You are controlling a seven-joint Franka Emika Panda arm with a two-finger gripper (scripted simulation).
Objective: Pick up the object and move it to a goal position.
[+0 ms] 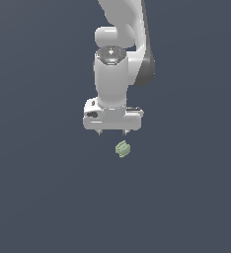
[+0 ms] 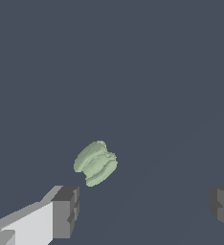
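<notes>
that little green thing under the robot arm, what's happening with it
A white Panda arm is reaching for a tiny pale green ridged piece to carry it to a goal spot. The gripper is open and holds nothing. The piece lies apart from both fingertips, not yet between them.

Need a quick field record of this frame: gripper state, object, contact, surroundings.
gripper: open, fingers spread wide, holding nothing
object: small pale green ridged piece, lying free
contact: none; the object sits apart from both fingertips
relative position: in the exterior view the object lies just below the gripper, slightly toward that view's right
surroundings: plain dark grey surface
goal marker: none visible
</notes>
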